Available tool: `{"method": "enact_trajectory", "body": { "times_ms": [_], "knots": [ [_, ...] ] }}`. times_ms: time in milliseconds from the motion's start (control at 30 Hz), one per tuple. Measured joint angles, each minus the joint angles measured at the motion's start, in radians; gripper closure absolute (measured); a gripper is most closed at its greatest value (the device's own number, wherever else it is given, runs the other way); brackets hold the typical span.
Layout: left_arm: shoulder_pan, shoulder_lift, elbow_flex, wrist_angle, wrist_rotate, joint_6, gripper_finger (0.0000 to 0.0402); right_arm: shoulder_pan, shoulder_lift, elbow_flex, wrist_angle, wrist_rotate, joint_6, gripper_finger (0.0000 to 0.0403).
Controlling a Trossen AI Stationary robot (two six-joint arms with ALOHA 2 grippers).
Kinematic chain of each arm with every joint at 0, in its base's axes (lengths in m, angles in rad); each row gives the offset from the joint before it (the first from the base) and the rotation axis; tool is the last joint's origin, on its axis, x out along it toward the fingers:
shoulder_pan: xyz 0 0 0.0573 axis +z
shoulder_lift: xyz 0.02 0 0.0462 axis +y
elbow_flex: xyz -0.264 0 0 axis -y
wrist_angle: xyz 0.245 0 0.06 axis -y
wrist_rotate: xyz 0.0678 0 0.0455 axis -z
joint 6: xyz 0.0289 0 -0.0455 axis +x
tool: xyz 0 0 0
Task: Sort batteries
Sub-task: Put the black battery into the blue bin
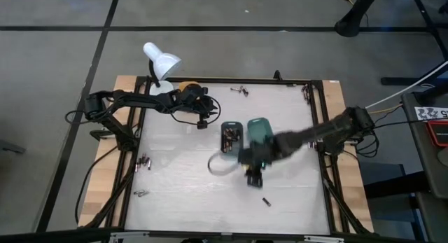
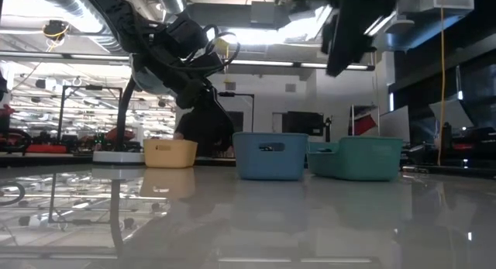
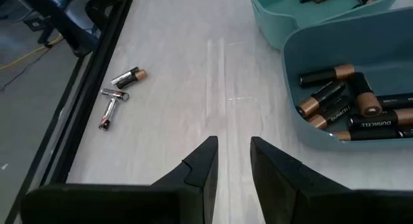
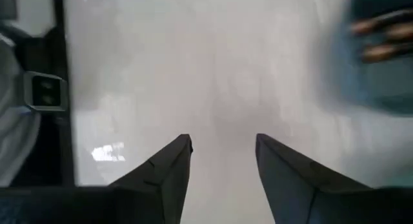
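Several batteries already lie in the blue tray, more in the green tray; strays remain on the table near its edges, so sorting appears partly done. The right gripper, jaws spread and empty, hangs beside the trays; the left gripper, jaws slightly parted and empty, waits nearby.
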Motion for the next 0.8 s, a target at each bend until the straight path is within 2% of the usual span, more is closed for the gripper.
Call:
{"method": "enact_trajectory", "body": {
  "times_ms": [200, 333, 433, 667, 800],
  "knots": [
    [0.0, 0.0, 0.0, -0.008, 0.0, 0.001, 0.032, 0.171, 0.038, -0.032, 0.158, 0.047, 0.245, 0.0232],
    [-0.001, 0.0, 0.0, -0.047, 0.0, -0.049, 0.032, 0.249, 0.109, -0.033, 0.198, 0.094, 0.532, 0.0232],
    [-0.007, 0.0, 0.0, -0.086, 0.0, -0.085, 0.032, 0.308, 0.177, -0.009, 0.218, 0.151, 0.689, 0.0233],
    [-0.035, 0.0, 0.0, -0.11, 0.0, -0.129, 0.032, 0.38, 0.338, 0.17, 0.073, 0.177, 0.752, 0.0233],
    [-0.054, 0.0, 0.0, -0.102, 0.0, -0.15, 0.032, 0.408, 0.403, 0.293, -0.079, 0.287, 0.73, 0.0233]
  ]
}}
